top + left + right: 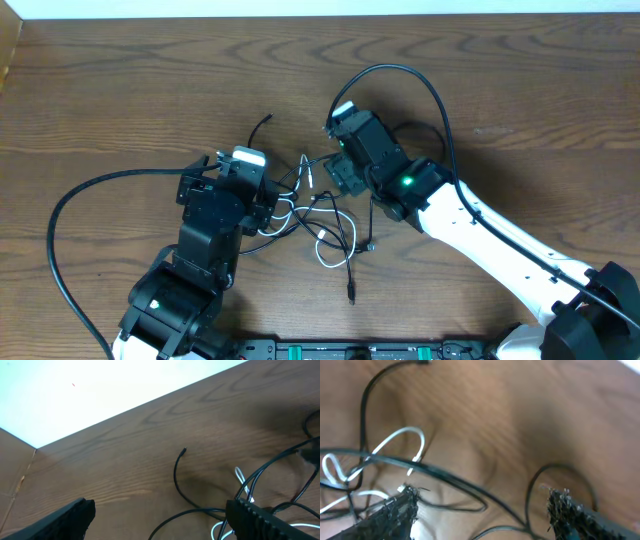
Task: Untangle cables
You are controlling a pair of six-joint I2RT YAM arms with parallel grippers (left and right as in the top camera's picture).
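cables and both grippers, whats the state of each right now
black cables, loose on the table, tangled with the white one
white cable, looped, caught in the tangle
left gripper, open, holding nothing
right gripper, open, holding nothing

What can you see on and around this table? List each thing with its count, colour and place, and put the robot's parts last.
table: one, brown wood, fills the overhead view
white surface: one, white, beyond the table's far edge
black cables: a few, exact count unclear, black, tangled mid-table between the arms
white cable: one, white, looped within the tangle
arm wires: two, thick black, one looping off each arm
arms: two, left black and right mostly white, reaching in from the near edge
fingers: two pairs, black, both spread open at the tangle
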